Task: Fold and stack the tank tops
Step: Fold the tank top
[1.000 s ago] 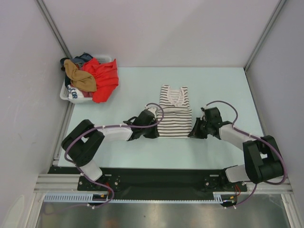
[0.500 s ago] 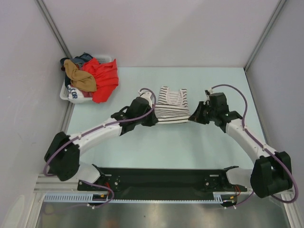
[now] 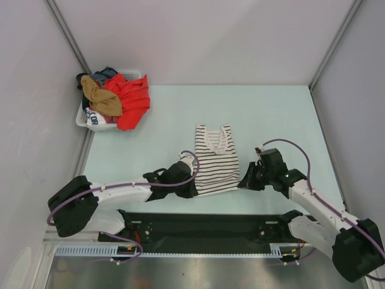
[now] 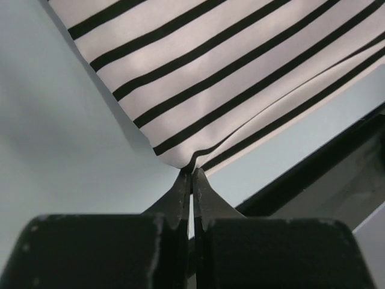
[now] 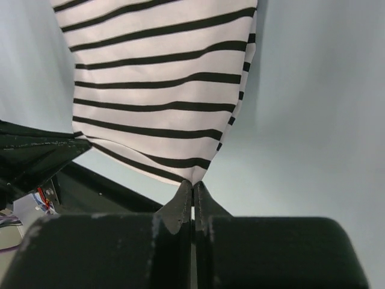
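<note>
A white tank top with thin black stripes [image 3: 215, 161] lies spread on the pale table, straps away from me, hem near the front edge. My left gripper [image 3: 194, 188] is shut on its lower left hem corner [image 4: 180, 161]. My right gripper [image 3: 240, 182] is shut on the lower right hem corner [image 5: 194, 177]. The hem is stretched between the two grippers. A tan-brown tank top [image 3: 101, 99] lies heaped on the pile in the basket at the back left.
A white plastic laundry basket [image 3: 84, 120] stands at the back left corner, holding a red garment [image 3: 131, 99] and other clothes. The black base rail [image 3: 204, 224] runs along the near table edge just below the hem. Walls close in both sides.
Both grippers pulled the striped top's hem back toward the near edge. The top, bunched short half a second ago, now lies stretched out at full length and closer to me.
</note>
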Tool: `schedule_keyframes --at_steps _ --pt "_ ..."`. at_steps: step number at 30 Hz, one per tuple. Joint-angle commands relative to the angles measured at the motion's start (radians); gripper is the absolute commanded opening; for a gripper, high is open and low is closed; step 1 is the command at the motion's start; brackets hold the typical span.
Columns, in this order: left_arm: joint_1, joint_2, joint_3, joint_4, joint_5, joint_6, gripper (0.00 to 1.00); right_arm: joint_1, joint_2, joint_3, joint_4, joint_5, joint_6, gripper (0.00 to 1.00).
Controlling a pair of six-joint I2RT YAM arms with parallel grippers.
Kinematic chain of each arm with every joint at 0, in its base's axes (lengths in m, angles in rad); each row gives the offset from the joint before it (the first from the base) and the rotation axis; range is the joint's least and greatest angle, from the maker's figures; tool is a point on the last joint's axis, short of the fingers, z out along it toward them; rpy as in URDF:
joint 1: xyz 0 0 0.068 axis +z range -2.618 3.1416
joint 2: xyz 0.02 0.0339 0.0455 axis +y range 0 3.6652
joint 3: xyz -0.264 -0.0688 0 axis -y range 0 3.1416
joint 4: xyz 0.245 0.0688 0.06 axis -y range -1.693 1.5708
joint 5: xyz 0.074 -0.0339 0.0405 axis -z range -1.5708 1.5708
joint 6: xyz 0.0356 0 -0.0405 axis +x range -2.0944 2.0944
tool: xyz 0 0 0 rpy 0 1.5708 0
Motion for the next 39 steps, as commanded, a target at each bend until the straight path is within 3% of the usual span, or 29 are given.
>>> schedule_keyframes --at_steps 1,7,12,20,27,39 --pt "-0.044 -0.082 -0.020 -0.059 -0.060 -0.051 0.00 0.012 -0.074 0.025 -0.082 0.049 0.034 0.00" --pt "-0.056 -0.179 0.001 -0.138 -0.080 -0.059 0.00 0.018 -0.135 0.087 -0.156 0.066 0.036 0.00" --pt "-0.030 -0.204 0.093 -0.235 -0.100 -0.022 0.00 0.019 -0.094 0.189 -0.191 0.095 0.005 0.01" --pt "0.159 -0.193 0.231 -0.264 0.017 0.074 0.00 -0.010 0.110 0.427 -0.179 0.124 -0.058 0.02" --pt "0.289 -0.071 0.398 -0.298 0.070 0.148 0.00 -0.088 0.295 0.591 -0.150 0.075 -0.107 0.02" --pt "0.409 0.212 0.626 -0.270 0.159 0.173 0.00 -0.172 0.564 0.766 -0.103 0.020 -0.136 0.02"
